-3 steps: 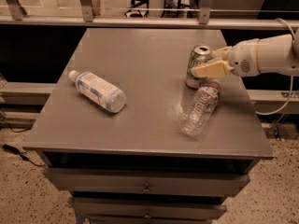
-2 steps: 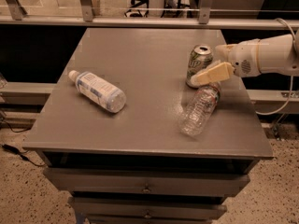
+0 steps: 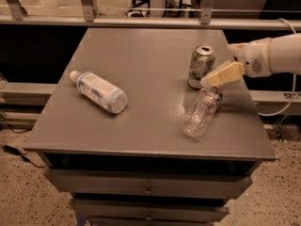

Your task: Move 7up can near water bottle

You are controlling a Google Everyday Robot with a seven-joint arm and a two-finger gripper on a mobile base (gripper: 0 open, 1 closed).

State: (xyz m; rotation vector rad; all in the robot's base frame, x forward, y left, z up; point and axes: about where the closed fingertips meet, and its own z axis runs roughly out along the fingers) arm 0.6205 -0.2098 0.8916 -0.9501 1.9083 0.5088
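Note:
The 7up can stands upright at the right back of the grey table. The clear ribbed water bottle lies on its side just in front of the can, cap end pointing towards it, with a small gap between them. My gripper comes in from the right on a white arm. Its cream fingers sit just right of the can and above the bottle's cap end. They are open, hold nothing and stand off the can.
A stouter bottle with a white-blue label lies on its side at the table's left. A metal railing runs behind the table. Drawers sit below the front edge. A cable hangs at the right.
The gripper was just right of the can one second ago. It has opened wider and drawn back to the right. The can stays upright near the water bottle.

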